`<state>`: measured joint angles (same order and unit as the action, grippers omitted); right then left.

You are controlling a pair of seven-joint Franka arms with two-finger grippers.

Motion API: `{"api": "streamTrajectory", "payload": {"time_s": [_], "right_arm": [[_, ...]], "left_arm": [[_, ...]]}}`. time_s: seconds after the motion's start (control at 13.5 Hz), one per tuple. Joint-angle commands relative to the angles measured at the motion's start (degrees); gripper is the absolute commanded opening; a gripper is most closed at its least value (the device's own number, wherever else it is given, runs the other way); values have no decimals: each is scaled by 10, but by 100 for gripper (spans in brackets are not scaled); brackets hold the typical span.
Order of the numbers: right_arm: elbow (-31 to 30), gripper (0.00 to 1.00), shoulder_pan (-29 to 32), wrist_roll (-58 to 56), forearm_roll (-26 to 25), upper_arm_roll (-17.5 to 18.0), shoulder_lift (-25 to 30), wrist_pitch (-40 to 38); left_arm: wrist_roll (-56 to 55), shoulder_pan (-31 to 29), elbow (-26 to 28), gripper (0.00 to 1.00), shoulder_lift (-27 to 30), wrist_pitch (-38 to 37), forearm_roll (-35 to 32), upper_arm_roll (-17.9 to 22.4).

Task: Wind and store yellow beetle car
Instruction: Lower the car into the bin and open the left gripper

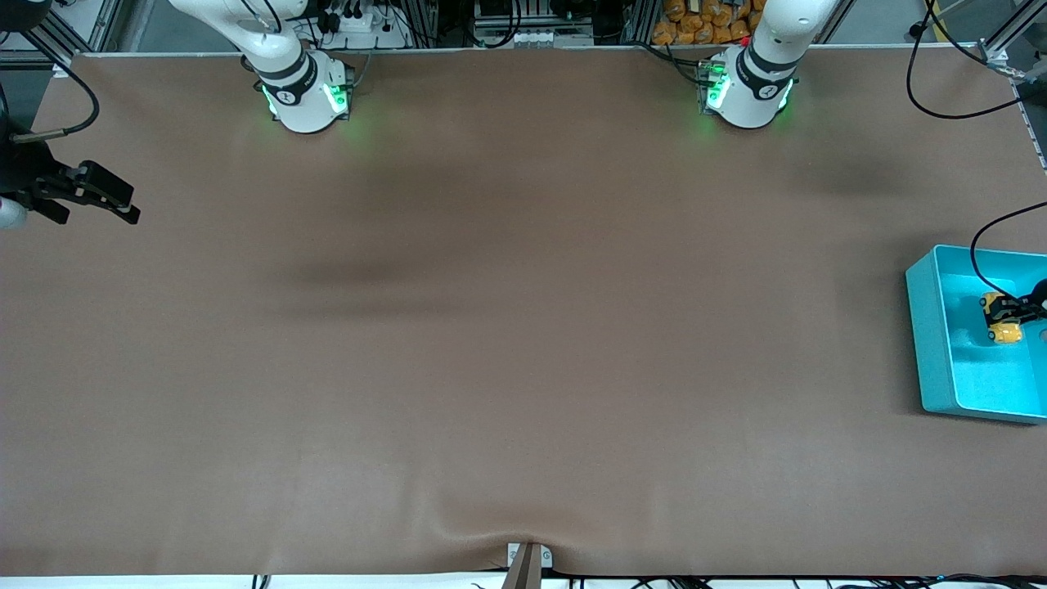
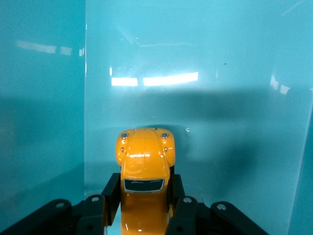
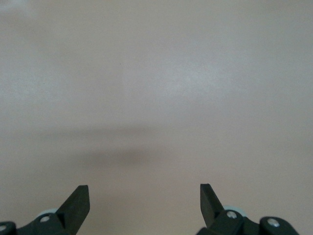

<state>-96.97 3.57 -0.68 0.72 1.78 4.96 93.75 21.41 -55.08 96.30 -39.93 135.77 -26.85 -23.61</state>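
The yellow beetle car [image 1: 1003, 318] is inside the turquoise bin [image 1: 932, 327] at the left arm's end of the table. My left gripper [image 1: 1018, 311] is down in the bin, opening at the car's sides. In the left wrist view the car [image 2: 144, 166] sits between the black fingers [image 2: 111, 196], nose toward the bin's wall [image 2: 195, 98]. My right gripper [image 1: 123, 209] waits open and empty over the table's edge at the right arm's end. In the right wrist view its fingertips [image 3: 78, 200] stand wide apart above bare brown table [image 3: 156, 98].
A brown mat [image 1: 507, 327] covers the whole table. The two arm bases [image 1: 307, 94] stand along the edge farthest from the front camera. A small metal bracket [image 1: 527, 560] sits at the mat's nearest edge. A black cable [image 1: 994, 237] hangs over the bin.
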Motion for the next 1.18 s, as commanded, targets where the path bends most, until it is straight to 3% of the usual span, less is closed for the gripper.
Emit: {"api": "streamTrajectory", "payload": {"time_s": [0.0,0.37,0.89,1.11], "right_arm": [[2,100,-7,-4,-11,-3,5,-1],[2,100,-6,-4,-11,-3,5,-2],[1,100,-5,-5,-11,-3,4,-6],[1,100,-6,-5,-11,-3,4,-7]], "left_arm": [[-6,-2,-9,100,5,1,-9,-3],[-4,-1,-6,100,66,-24,-7,-13],[-124,3,-5,100,165,-182,-5,-102],[-164,4,-1,100,204,-234,50,-136]]}}
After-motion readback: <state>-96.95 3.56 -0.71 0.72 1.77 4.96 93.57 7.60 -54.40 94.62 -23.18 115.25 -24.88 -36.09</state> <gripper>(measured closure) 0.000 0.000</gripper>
